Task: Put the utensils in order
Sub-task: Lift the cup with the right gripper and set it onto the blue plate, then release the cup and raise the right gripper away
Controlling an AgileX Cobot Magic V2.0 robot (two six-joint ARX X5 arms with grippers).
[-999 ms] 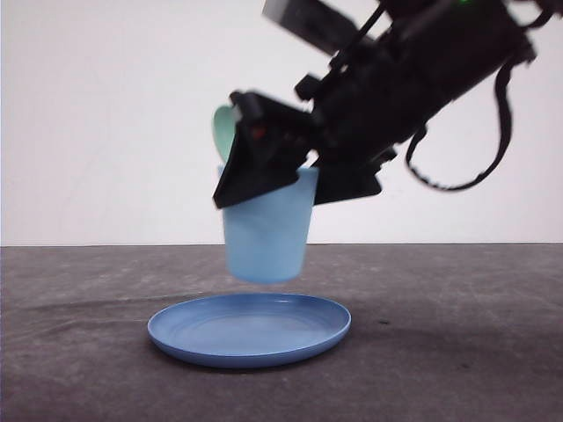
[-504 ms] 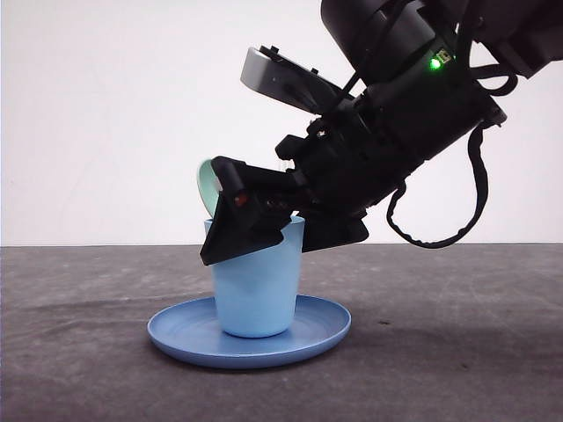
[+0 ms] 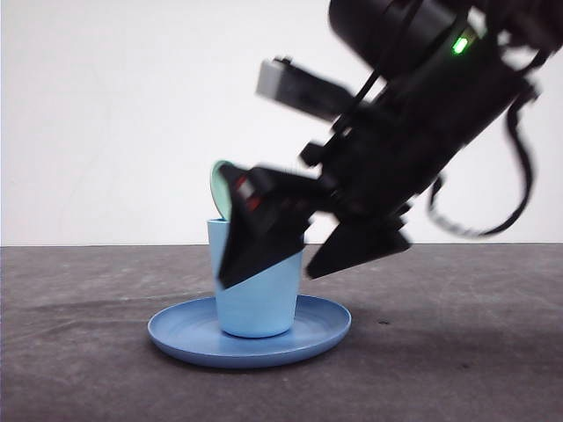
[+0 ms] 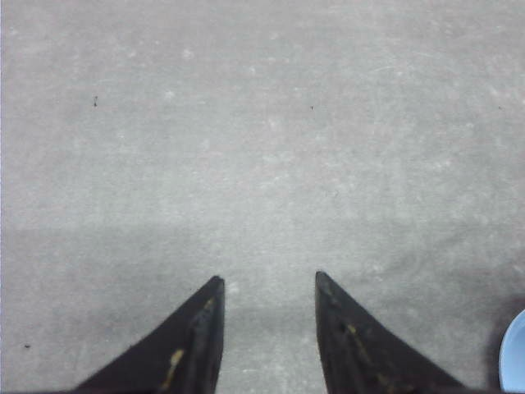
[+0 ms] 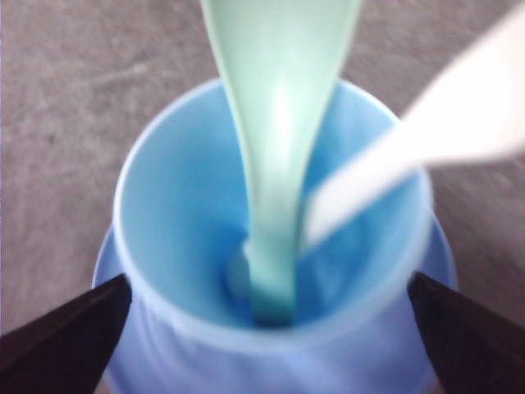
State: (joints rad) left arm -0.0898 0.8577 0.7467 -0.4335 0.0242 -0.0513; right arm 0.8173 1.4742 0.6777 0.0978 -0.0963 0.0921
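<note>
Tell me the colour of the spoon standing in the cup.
Mint green; the spoon shows best in the right wrist view.

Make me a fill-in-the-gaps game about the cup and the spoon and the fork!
1. The light blue cup stands on the blue ____.
2. The mint-green spoon and the white fork both stand inside the ____.
3. The left gripper hangs over the bare grey ____.

Missing words: plate, cup, table

Front low across table, right wrist close over cup, blurred
</note>
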